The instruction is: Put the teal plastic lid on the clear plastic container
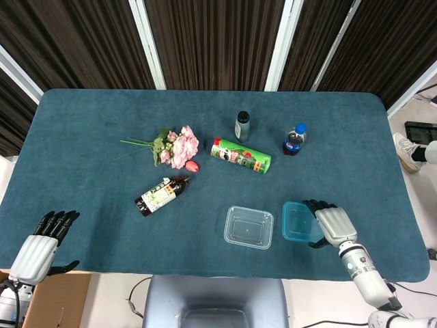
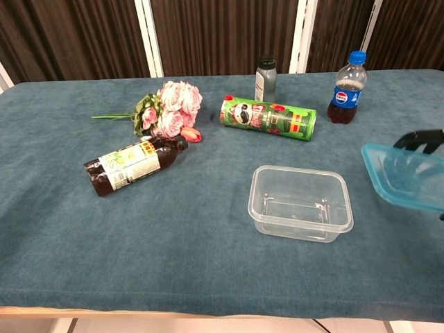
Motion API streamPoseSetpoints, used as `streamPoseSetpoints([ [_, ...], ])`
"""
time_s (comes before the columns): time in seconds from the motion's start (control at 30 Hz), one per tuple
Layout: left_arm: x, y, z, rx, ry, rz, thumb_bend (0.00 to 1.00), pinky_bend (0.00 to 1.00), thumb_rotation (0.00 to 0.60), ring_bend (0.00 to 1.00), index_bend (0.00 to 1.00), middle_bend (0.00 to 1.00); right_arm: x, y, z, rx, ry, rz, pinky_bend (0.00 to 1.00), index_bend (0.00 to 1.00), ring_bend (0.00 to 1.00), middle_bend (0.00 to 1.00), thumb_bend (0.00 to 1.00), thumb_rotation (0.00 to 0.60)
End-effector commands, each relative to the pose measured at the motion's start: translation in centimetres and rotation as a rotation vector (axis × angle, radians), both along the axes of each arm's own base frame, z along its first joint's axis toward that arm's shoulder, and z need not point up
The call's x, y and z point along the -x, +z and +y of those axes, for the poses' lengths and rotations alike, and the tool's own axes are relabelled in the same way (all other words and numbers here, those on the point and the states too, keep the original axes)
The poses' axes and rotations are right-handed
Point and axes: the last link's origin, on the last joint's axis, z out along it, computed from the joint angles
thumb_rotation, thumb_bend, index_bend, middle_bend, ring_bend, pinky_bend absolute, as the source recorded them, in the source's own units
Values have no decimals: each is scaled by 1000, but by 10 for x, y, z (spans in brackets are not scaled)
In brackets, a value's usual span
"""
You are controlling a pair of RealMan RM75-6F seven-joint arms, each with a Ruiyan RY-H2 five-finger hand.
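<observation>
The teal plastic lid [image 1: 298,221] [image 2: 404,175] hangs above the table, gripped by my right hand [image 1: 329,223] [image 2: 424,141] just right of the clear plastic container [image 1: 248,227] [image 2: 300,202]. The container stands open on the cloth near the front edge. In the chest view only the dark fingers show behind the lid at the right edge of the frame. My left hand [image 1: 39,244] stays off the table's front left corner, fingers apart, holding nothing.
A brown bottle [image 1: 161,193] lies left of the container. Behind it are pink flowers [image 1: 174,146], a green chip can [image 1: 240,156] on its side, a grey bottle [image 1: 242,126] and a cola bottle [image 1: 294,139].
</observation>
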Motion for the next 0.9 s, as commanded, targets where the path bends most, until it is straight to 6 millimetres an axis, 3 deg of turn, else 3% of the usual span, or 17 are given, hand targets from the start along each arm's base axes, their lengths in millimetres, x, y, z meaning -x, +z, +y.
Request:
streamPoseSetpoints([
  [0.03,0,1,-1,-2,-2,-2,442,72,600,61,0,86,-34,22,4,27,-21,-149,497,970,565,679,246,600],
  [0.23,0,3,-1,-4,-5,-9,443,71,600,61,0,86,-73,21,5,25,-49,-242,492,969,565,679,267,600],
  [0.43,1,5,-3,-7,-7,-12,443,72,600,61,0,86,-96,-7,6,26,-57,-220,487,969,565,679,269,600],
  [0.63,1,5,-4,-8,-6,-13,443,71,600,60,0,86,-106,-36,5,19,-104,-226,470,969,565,679,271,600],
  [0.9,2,6,-4,-7,-6,-16,443,71,600,61,0,86,-111,-56,7,24,-106,-186,452,969,565,679,273,600],
])
